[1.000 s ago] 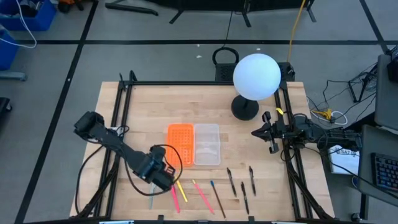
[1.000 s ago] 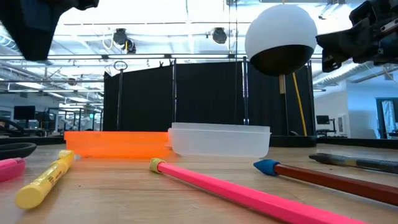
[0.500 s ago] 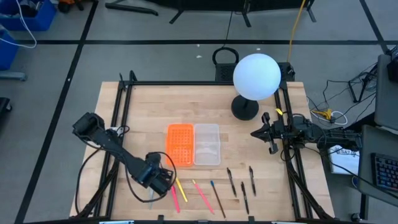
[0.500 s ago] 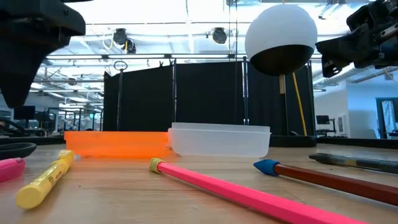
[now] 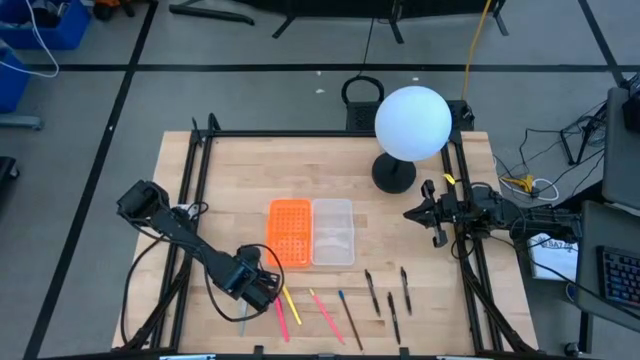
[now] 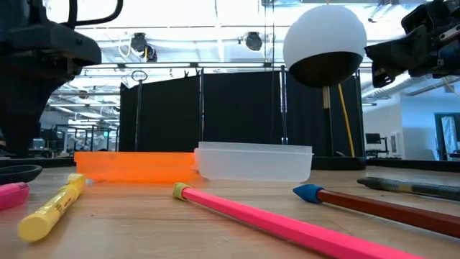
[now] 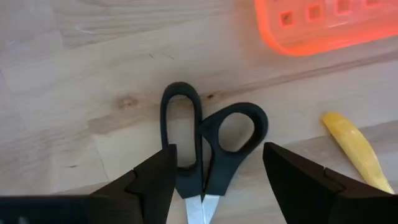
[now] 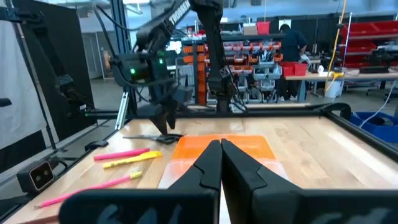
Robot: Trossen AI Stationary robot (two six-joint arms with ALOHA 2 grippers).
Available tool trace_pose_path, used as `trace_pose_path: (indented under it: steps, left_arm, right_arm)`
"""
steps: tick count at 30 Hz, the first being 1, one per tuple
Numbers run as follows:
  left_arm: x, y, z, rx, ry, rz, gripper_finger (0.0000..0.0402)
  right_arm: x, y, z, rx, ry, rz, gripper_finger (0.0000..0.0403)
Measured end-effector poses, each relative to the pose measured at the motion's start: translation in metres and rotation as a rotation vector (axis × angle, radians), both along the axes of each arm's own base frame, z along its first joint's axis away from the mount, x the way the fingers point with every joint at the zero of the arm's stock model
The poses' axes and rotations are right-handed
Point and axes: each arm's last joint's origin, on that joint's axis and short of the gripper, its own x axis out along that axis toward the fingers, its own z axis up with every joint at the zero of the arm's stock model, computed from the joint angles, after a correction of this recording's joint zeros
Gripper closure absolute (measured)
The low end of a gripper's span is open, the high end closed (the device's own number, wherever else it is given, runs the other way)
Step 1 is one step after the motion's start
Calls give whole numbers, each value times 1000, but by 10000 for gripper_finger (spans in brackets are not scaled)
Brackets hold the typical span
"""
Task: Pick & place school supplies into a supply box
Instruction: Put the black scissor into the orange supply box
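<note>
The black-handled scissors (image 7: 211, 140) lie flat on the table, their two handle loops toward the orange half of the supply box (image 5: 290, 232). My left gripper (image 7: 217, 149) is open just above them, one finger on each side of the loops, and I see no touch. In the high view it (image 5: 255, 290) covers most of the scissors; only the blades (image 5: 242, 320) stick out. The box's clear half (image 5: 333, 231) adjoins the orange half. Pink and yellow pens (image 5: 285, 310) and several pencils and dark pens (image 5: 375, 300) lie near the front edge. My right gripper (image 8: 219, 144) is shut and waits at the right rail (image 5: 415, 213).
A white globe lamp (image 5: 411, 125) stands on its dark base at the table's far right. Black frame rails (image 5: 195, 200) run along the table's left and right sides. A yellow pen (image 7: 354, 149) lies close to the scissors. Bare wood shows left of the box.
My left gripper has moved a little toward the table's near-left corner and come down over the scissors, opening wider. Nothing on the table has shifted.
</note>
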Motion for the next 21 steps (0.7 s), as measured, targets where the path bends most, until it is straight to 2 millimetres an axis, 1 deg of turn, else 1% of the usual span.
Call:
trace_pose_path:
  steps: [6,14,21]
  left_arm:
    - [0,1,-9,-4,-37,-2,177]
    - [-5,4,-24,-9,-62,2,179]
    - [-12,9,-36,-20,-50,4,179]
  right_arm:
    - [0,0,0,-1,-5,0,403]
    - [0,0,0,-1,-4,0,403]
    - [0,0,0,-1,-4,0,403]
